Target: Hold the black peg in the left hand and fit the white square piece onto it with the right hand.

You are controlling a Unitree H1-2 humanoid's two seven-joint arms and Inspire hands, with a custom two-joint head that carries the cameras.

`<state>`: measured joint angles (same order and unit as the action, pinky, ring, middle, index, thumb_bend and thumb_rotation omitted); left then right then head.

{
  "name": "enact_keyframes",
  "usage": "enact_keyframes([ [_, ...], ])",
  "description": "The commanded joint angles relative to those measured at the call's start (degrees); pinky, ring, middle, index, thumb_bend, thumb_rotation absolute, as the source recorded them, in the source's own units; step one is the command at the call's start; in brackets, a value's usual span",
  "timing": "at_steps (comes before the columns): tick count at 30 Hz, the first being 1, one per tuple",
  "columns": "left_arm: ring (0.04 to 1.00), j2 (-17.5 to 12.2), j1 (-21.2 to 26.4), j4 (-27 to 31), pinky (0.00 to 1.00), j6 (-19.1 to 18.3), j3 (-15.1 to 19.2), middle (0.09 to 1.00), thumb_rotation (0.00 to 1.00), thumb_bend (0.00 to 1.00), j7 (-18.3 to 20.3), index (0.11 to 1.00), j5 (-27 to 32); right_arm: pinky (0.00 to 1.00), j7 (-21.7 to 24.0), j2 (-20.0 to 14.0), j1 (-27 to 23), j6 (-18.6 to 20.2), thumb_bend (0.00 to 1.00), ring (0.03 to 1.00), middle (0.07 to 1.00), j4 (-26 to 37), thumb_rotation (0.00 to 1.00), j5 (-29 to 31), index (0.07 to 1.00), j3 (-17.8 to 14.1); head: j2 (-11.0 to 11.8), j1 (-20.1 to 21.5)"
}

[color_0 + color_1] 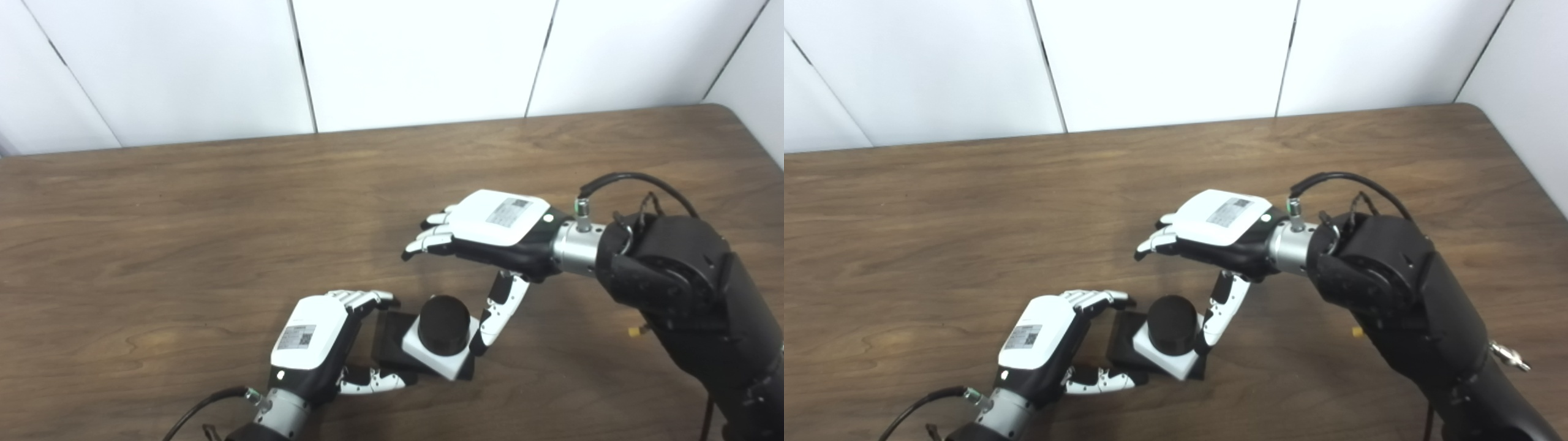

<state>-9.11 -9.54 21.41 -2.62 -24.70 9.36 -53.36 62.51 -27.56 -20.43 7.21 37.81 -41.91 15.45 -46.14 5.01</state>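
The black peg (444, 324) is a round black cylinder standing on a square black base (387, 335) on the table. The white square piece (429, 356) sits around the cylinder, on the base. My left hand (315, 340) is closed on the base's left side, with fingers over its far edge and thumb along its near edge. My right hand (496, 223) hovers above and to the right of the peg, fingers spread. Its thumb (499, 312) reaches down and touches the white piece's right edge. The same scene shows in the right eye view, with the peg (1172, 323) and white piece (1157, 360).
The brown wooden table (184, 214) carries nothing else that shows. White wall panels (416, 55) stand behind its far edge. The table's right corner (735, 116) is rounded. My right forearm (692, 288) lies over the table's right side.
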Motion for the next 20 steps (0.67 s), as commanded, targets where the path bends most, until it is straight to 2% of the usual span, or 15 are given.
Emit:
enact_keyframes([
  [1,0.787,-0.3,-0.71,-0.36,0.79,0.55,1.06,0.811,0.66,0.99,-0.9,0.889,1.57,0.93,-2.52,-0.77,-0.36,1.19,1.0,0.939,0.887,2.19,0.56,0.83,0.878,-1.98,-0.04,0.19],
  [3,0.798,-0.56,-0.91,-0.28,0.76,1.2,1.72,0.855,0.7,1.0,-1.17,0.963,2.53,0.93,-3.04,-0.94,0.76,1.95,1.0,0.94,0.886,2.4,0.57,1.11,0.878,-2.86,-0.07,0.35],
  [5,0.8,-0.69,-1.2,-0.22,0.72,1.46,2.52,0.879,0.73,1.0,-1.41,0.991,3.17,0.93,-3.71,-1.07,2.11,2.64,1.0,0.946,0.889,2.58,0.58,1.03,0.878,-3.6,-0.08,0.5],
  [8,0.832,-0.37,-1.66,0.26,0.72,0.97,3.81,0.928,0.75,1.0,-1.17,1.0,4.86,0.92,-5.55,-1.13,4.28,1.81,0.99,0.946,0.887,2.26,0.74,-0.12,0.875,-4.17,0.02,0.34],
  [9,0.855,-0.31,-1.77,0.55,0.74,0.57,4.21,0.948,0.76,1.0,-0.7,1.0,5.64,0.92,-6.04,-1.05,4.77,1.67,0.94,0.945,0.887,2.13,0.84,-0.53,0.878,-4.21,0.05,0.36],
  [11,0.883,-0.29,-1.9,1.03,0.77,0.13,5.01,0.971,0.76,1.0,0.12,1.0,7.67,0.91,-6.91,-0.75,5.51,1.77,0.9,0.943,0.886,1.96,0.94,-0.97,0.879,-4.37,0.11,0.42],
  [14,0.916,-0.48,-2.12,2.56,0.79,-0.15,6.82,0.996,0.75,1.0,1.01,1.0,11.35,0.91,-8.7,0.61,7.1,4.14,0.86,0.938,0.884,1.66,0.99,0.6,0.875,-6.05,0.32,0.57],
  [17,0.923,0.21,-2.81,4.79,0.79,-1.8,9.66,1.0,0.75,1.0,2.03,1.0,17.64,0.9,-11.37,2.32,9.4,7.23,0.82,0.937,0.892,1.3,1.0,4.16,0.889,-8.74,0.53,0.68],
  [19,0.941,1.2,-3.5,5.92,0.84,-1.55,12.36,0.998,0.74,1.0,1.16,1.0,24.27,0.87,-14.83,4.38,12.29,9.33,0.81,0.93,0.892,0.85,1.0,7.67,0.893,-11.68,0.75,0.68],
  [20,0.965,2.21,-3.93,6.22,0.9,-1.08,14.07,0.998,0.75,1.0,0.54,1.0,29.15,0.85,-16.73,5.61,13.99,10.34,0.8,0.93,0.899,0.71,1.0,9.5,0.899,-13.21,0.76,0.67],
])
